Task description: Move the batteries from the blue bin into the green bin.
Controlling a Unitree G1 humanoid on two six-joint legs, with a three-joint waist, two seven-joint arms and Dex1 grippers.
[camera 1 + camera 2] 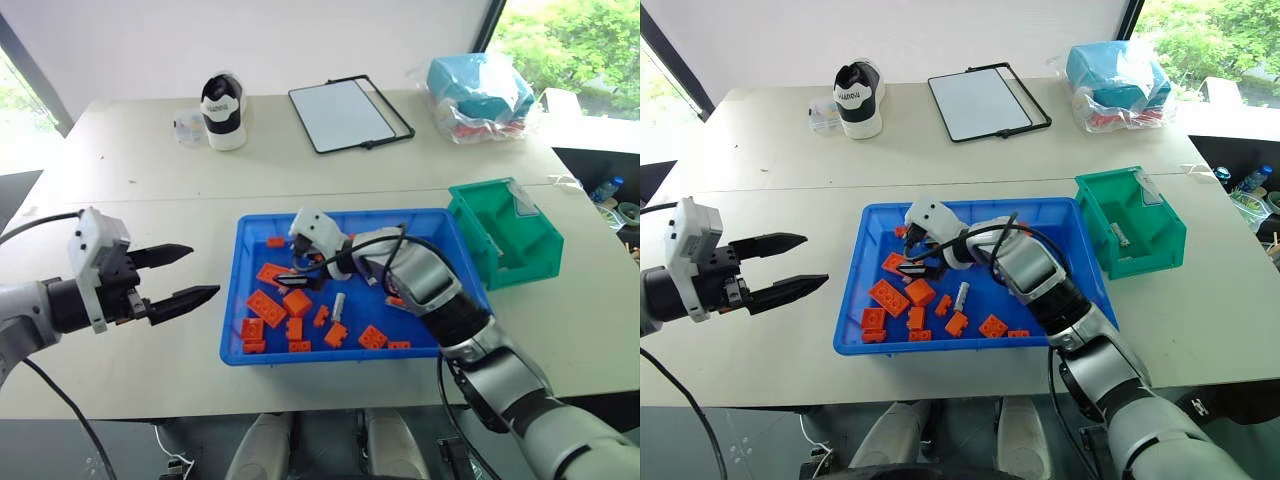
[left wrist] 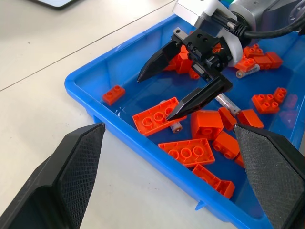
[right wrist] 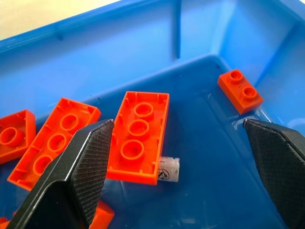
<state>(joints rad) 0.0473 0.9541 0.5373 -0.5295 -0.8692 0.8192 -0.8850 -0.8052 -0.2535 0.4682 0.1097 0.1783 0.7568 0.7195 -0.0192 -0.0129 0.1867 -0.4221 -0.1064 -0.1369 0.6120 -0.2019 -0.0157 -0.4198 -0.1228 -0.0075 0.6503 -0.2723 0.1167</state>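
Right gripper (image 2: 177,90) is down inside the big shallow blue plastic tray (image 1: 255,232), jaws spread wide, holding nothing. A small silvery battery (image 3: 169,170) pokes out from under an orange brick (image 3: 138,136) just below it. Left gripper (image 1: 185,275) hovers beside the tray, gaping too. Another battery (image 1: 1121,234) already lies in the small green plastic bin (image 1: 1170,240)

The blue bin (image 2: 90,102) is glossy moulded plastic, its floor mirroring what lies on it. Under the right gripper (image 2: 174,90) the orange bricks (image 3: 138,136) are smooth, slightly shiny plastic — beside them a battery (image 3: 167,170) shows a pale, satiny end. Both grippers' fingers (image 2: 76,162) are matt black with fine cross-hatched pads. The table (image 1: 130,190) looks matt — the green bin (image 1: 1160,235) semi-gloss plastic.
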